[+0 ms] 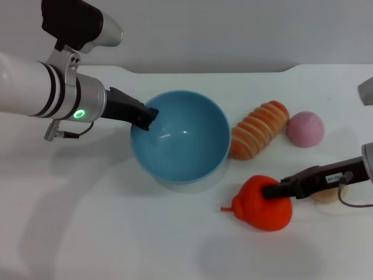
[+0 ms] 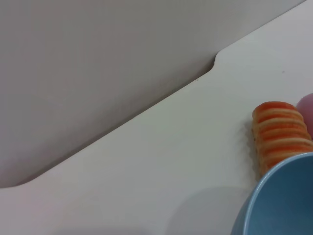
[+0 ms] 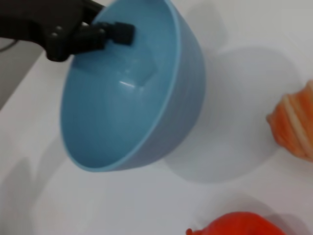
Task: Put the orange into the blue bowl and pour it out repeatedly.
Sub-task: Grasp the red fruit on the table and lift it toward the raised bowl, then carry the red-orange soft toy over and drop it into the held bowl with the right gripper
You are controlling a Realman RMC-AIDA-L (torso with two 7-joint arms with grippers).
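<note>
Orange (image 1: 262, 204) in our right gripper (image 1: 274, 189), bowl (image 1: 179, 137) held by our left.

We hold the orange low at the bench's front right, fingers narrowed onto its top; it looks light, firm and rounded, so we judge a grip across its widest part safest. Our left gripper (image 1: 147, 118) pinches the bowl's rim on the left side; the bowl sits mid-bench, empty, smooth and probably slippery.

Bright, even overhead light; soft shadows.
</note>
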